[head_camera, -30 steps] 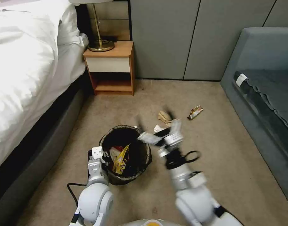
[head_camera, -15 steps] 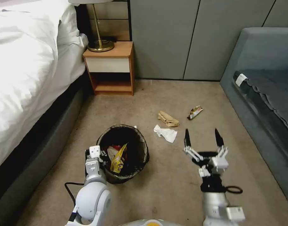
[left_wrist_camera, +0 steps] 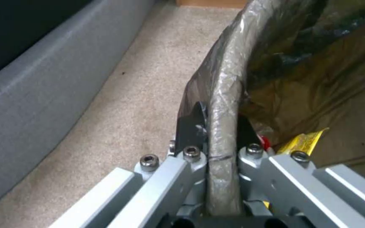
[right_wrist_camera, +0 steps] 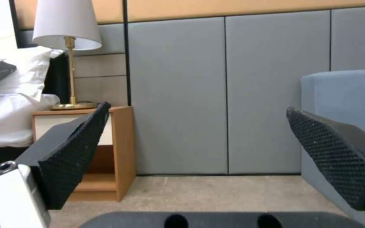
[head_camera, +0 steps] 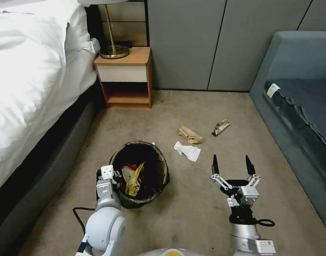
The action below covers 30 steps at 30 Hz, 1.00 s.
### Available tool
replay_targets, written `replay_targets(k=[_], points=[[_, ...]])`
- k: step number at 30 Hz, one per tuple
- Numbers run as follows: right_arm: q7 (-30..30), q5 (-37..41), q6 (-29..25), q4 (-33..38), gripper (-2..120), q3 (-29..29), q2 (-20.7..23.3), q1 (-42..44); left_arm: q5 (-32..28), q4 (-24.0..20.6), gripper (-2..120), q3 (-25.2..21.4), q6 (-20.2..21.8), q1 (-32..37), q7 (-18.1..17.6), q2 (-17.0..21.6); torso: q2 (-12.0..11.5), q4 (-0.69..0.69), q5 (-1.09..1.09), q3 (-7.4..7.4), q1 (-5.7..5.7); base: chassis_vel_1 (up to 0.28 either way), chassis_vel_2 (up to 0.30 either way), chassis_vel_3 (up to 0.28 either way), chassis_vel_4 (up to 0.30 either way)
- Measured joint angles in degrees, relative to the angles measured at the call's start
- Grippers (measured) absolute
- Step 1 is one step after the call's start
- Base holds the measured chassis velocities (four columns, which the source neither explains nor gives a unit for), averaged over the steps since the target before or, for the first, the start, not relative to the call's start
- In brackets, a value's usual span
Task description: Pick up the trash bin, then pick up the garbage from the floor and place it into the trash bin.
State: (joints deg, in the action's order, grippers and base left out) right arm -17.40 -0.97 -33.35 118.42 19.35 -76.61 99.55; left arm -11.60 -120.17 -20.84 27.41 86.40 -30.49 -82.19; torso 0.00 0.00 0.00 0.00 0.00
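Observation:
The trash bin (head_camera: 163, 164), round and lined with a dark bag, hangs from my left gripper with a yellow wrapper (head_camera: 134, 180) and red scraps inside. My left gripper (head_camera: 113, 175) is shut on the bin's near-left rim; the left wrist view shows the rim (left_wrist_camera: 227, 79) pinched in the gripper (left_wrist_camera: 220, 122). Garbage lies on the floor beyond the bin: a white tissue (head_camera: 188, 151), a brown paper bag (head_camera: 190, 135) and a small golden wrapper (head_camera: 220, 127). My right gripper (head_camera: 231, 160) hangs open and empty, right of the bin and short of the tissue. In the right wrist view the gripper (right_wrist_camera: 208, 158) points level at the wall.
A bed (head_camera: 31, 78) runs along the left. A wooden nightstand (head_camera: 125, 76) with a lamp (head_camera: 113, 42) stands at the back wall. A grey sofa (head_camera: 298, 106) closes off the right side. Open carpet lies around the litter.
My right arm has swung away from over the bin to the right and now hangs open over the carpet, a little nearer me than half a second ago. The left gripper and bin have stayed put.

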Motion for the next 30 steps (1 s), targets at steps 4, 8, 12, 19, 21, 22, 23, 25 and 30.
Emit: replay_targets(k=[4,8,12,19,21,22,23,25,30], points=[[0.07,0.51,-0.01,-0.13,100,0.13,0.05,-0.38,0.0,0.0,1,0.06,0.0,-0.05,-0.04,-0.07,0.0,0.0,0.0,0.0,0.0,0.0,0.0,0.0,0.0],[0.16,0.76,-0.01,-0.27,100,0.17,0.08,-0.64,0.03,0.0,1,0.07,0.0,-0.05,-0.06,-0.22,0.0,0.0,0.0,-0.01,0.0,-0.079,0.069,0.065,-0.077],[0.17,0.82,-0.01,-0.47,100,0.13,0.05,-0.81,0.04,0.01,1,0.02,0.0,-0.03,-0.07,-0.28,0.0,-0.01,-0.01,0.0,0.0,-0.137,0.15,0.148,-0.141],[0.22,1.07,-0.27,-0.56,100,-0.02,0.08,-1.09,0.05,0.07,1,-0.04,-0.01,-0.12,-0.09,-0.26,0.0,0.0,0.03,0.01,0.0,-0.211,0.213,0.206,-0.217],[0.41,1.22,-0.29,-0.52,100,-0.1,0.16,-1.12,0.05,0.11,1,-0.04,-0.01,-0.13,-0.11,-0.3,0.0,0.0,-0.01,0.01,0.0,-0.201,0.224,0.193,-0.214],[0.54,1.25,-0.31,-0.45,100,-0.11,0.17,-1.16,0.05,0.12,1,-0.03,-0.01,-0.13,-0.11,-0.34,0.0,-0.01,-0.02,0.01,0.01,-0.201,0.222,0.214,-0.214],[0.76,1.27,-0.35,-0.41,100,-0.11,0.16,-1.22,0.05,0.12,1,-0.03,-0.01,-0.13,-0.11,-0.38,0.0,-0.01,0.01,0.0,0.01,-0.19,0.222,0.214,-0.202],[1.45,1.03,-0.73,-0.48,100,-0.07,0.11,-1.44,0.05,0.14,1,-0.03,-0.04,-0.13,-0.12,-0.42,0.0,-0.01,-0.01,0.01,0.01,-0.182,0.2,0.195,-0.19],[2.02,-1.54,-2.85,-1.94,100,0.03,-0.14,-2.75,0.05,0.14,1,-0.02,-0.09,-0.09,-0.12,-0.4,0.0,0.0,0.0,0.02,0.02,-0.141,0.151,0.145,-0.133]])
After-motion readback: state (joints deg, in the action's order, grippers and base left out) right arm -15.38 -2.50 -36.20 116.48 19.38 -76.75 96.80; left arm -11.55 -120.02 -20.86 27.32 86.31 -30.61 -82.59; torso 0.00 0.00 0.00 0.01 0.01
